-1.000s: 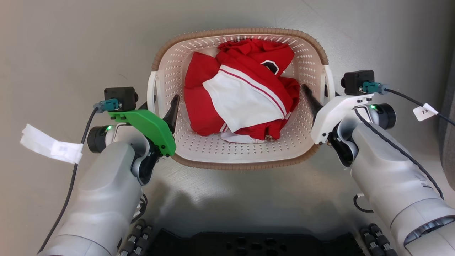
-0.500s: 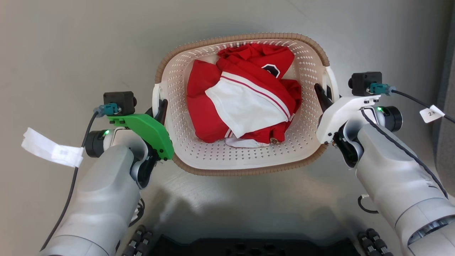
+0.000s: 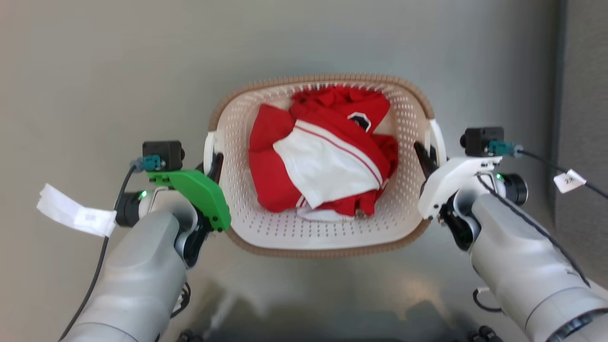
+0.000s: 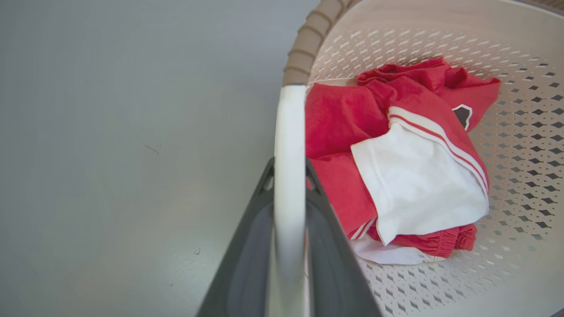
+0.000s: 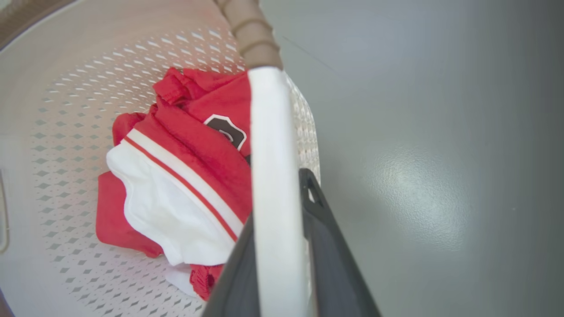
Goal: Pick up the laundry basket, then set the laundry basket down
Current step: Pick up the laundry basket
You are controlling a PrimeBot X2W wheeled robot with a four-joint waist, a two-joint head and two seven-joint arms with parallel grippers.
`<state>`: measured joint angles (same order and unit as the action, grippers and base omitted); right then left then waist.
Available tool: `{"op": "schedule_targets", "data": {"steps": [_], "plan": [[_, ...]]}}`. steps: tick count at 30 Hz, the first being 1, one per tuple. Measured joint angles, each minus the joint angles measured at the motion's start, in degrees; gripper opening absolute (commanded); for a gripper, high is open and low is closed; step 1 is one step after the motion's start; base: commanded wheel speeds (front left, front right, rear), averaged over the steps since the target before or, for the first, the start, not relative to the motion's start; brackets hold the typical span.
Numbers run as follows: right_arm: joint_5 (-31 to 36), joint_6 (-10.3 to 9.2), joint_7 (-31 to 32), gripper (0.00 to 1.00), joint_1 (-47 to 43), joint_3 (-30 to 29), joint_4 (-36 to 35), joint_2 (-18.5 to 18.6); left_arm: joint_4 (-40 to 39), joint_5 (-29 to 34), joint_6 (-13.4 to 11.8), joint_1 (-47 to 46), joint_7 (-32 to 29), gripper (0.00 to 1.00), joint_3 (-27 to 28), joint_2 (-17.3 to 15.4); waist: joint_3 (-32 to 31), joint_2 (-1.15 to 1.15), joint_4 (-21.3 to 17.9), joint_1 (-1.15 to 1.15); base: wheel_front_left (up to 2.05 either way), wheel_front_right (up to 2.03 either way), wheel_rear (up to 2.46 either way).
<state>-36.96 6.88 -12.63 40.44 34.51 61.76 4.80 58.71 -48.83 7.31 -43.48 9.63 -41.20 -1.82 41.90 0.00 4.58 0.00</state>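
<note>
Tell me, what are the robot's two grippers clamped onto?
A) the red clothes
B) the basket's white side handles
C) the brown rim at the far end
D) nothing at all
B: the left gripper and right gripper each pinch a white handle of the basket between their fingers.

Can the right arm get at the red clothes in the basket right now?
Probably not yet: the right gripper is shut on the white handle of the laundry basket. Nothing covers the red clothes; it need only let go first.
</note>
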Motion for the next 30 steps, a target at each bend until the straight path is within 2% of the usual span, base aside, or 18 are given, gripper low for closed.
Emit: {"op": "schedule_targets", "data": {"steps": [14,30], "plan": [[-8.0,-0.42,6.1,0.00,-3.5,4.9,-1.0,-0.3,2.2,-3.3,0.0,3.5,-4.5,0.00,-3.2,-1.0,-10.8,0.00,-3.1,0.00,0.00,0.00,0.00],[-15.3,-0.44,15.5,0.00,-7.0,8.2,0.6,-0.6,4.1,-7.4,0.0,7.8,-12.7,0.00,-5.3,-1.1,-24.8,0.00,-7.2,-0.01,0.00,0.00,0.00]]}}
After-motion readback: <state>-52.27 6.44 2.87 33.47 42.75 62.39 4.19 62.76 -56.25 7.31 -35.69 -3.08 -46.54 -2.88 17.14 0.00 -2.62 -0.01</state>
